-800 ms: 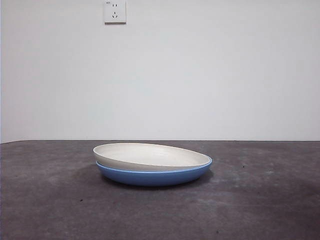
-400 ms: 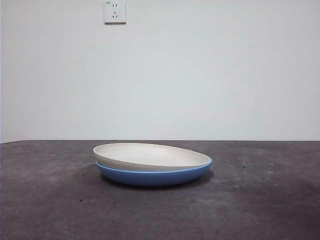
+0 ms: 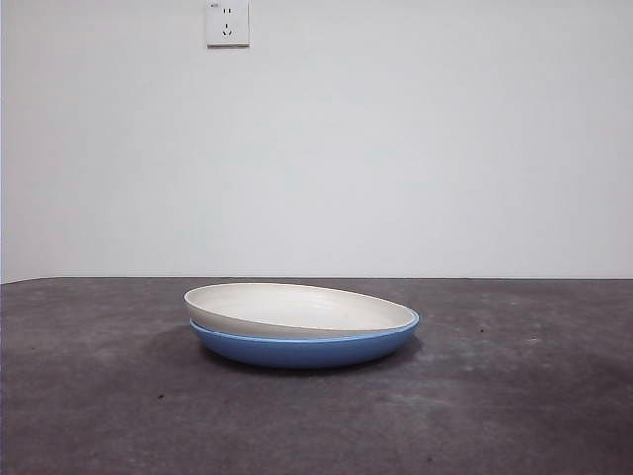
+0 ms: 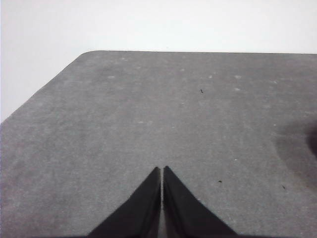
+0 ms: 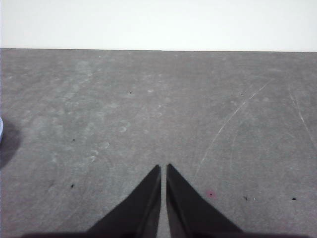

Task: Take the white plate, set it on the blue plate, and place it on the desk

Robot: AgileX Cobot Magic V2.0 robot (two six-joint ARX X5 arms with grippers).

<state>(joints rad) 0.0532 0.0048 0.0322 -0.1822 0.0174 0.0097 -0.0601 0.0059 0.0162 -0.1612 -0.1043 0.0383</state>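
The white plate (image 3: 297,309) lies inside the blue plate (image 3: 307,350), tilted a little, its left rim higher than its right. The stacked pair rests on the dark grey desk (image 3: 514,416) near the middle of the front view. Neither arm shows in that view. My left gripper (image 4: 162,170) is shut over bare desk (image 4: 148,109), holding nothing. My right gripper (image 5: 163,167) is also shut and empty, above bare desk (image 5: 163,99). A sliver of the blue plate (image 5: 1,130) peeks in at the edge of the right wrist view.
A white wall with a power socket (image 3: 227,22) stands behind the desk. The desk's far edge and a rounded corner (image 4: 89,52) show in the left wrist view. Faint scratches mark the desk surface in the right wrist view.
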